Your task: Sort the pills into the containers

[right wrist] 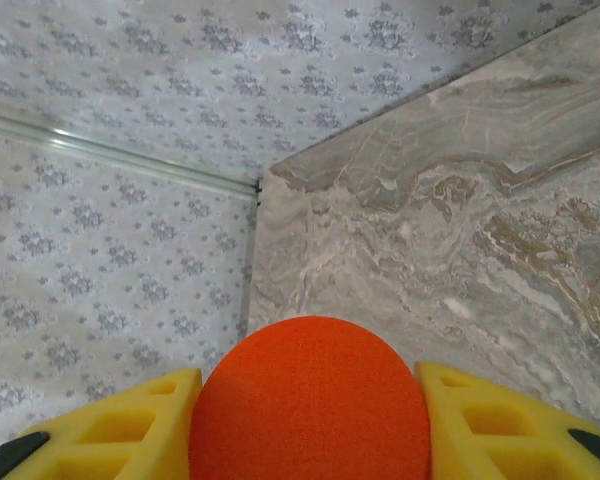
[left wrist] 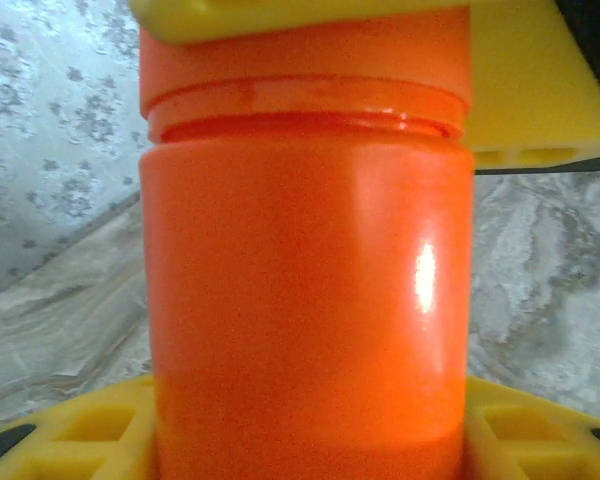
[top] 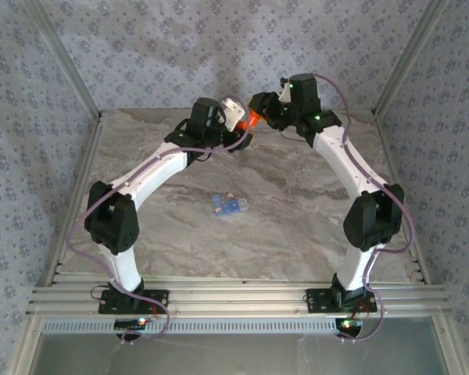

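one orange bottle [left wrist: 305, 300], one pale blue container [top: 229, 205].

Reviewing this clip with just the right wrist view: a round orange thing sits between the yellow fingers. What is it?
Observer: The cap of an orange bottle. The left wrist view shows it seated on the bottle's neck, with the right gripper closed on it.
Operator: What holds the bottle itself?
Observer: The left gripper, closed around the bottle's body.
Operator: Any other container around?
Observer: A pale blue container lies near the middle of the table, apart from both grippers.
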`<state>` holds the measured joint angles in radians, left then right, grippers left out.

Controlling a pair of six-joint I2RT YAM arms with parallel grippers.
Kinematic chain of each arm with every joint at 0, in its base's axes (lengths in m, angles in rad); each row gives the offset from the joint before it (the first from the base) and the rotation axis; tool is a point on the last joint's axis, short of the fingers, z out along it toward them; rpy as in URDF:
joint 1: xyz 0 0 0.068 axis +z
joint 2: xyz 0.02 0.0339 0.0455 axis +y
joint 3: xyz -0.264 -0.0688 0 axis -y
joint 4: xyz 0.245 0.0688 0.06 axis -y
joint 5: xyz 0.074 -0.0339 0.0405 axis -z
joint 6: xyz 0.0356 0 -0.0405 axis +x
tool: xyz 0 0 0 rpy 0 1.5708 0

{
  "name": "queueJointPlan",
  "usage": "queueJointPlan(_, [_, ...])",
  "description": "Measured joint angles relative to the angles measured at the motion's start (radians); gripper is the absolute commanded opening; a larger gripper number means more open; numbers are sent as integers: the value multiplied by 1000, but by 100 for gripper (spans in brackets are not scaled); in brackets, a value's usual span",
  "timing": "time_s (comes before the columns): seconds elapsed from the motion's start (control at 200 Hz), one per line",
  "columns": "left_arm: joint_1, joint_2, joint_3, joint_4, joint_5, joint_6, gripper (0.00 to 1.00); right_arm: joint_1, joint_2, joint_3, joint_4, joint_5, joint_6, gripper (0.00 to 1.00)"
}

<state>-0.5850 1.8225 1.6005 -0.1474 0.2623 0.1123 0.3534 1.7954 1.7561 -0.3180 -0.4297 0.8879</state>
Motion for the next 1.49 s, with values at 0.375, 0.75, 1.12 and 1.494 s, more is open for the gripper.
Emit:
queueJointPlan(0.375, [26,-2,-34,100,41,-48,0,-109,-73,-53,60,-58,96,73])
queueJointPlan(0.75, [107,-3,68,-24,312,-95,0,-247,-45,23,53,-288,-63,75])
queueJointPlan(1.12, [106,11,151,-123,452,-95,0,-164,45,156,-31,-417,-209,79])
queueJointPlan(1.494, [106,29,151,-146,460,-95,0,-114,79,180,-67,-440,-243,73])
